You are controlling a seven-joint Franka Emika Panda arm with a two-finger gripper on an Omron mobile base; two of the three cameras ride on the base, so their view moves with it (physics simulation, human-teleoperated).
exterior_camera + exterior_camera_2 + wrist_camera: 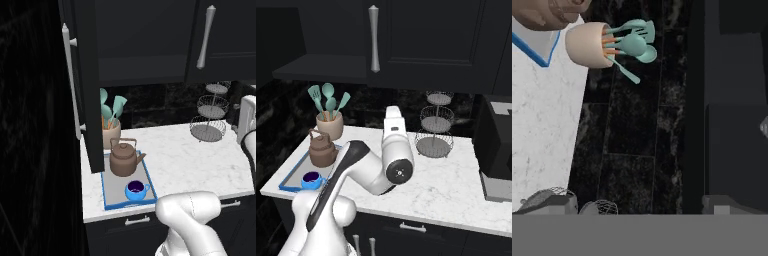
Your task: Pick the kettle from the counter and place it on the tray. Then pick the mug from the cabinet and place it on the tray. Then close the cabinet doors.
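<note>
Brown kettle (pixel 123 159) and blue mug (pixel 136 190) on the tray (pixel 111 192) — fingers released, well apart from both.

Open counter (pixel 185 155) mid-right is free for passing. Left side crowded: tray (pixel 107 197) w/ kettle (pixel 123 158) & mug (pixel 136 190), utensil pot (pixel 111 131) behind. Open cabinet door (pixel 90 85) overhangs tray's left edge (tight there). Wire basket stand (pixel 209 112) blocks far right.

— Where's the kettle (pixel 123 158)?
— Upright on the blue-rimmed tray (pixel 110 200), brown, spout toward three o'clock.
— And the mug (pixel 136 190)?
— Blue, at five o'clock from the kettle, on the tray.
— The cabinet (pixel 145 40)?
— Left door (pixel 82 85) is open.
</note>
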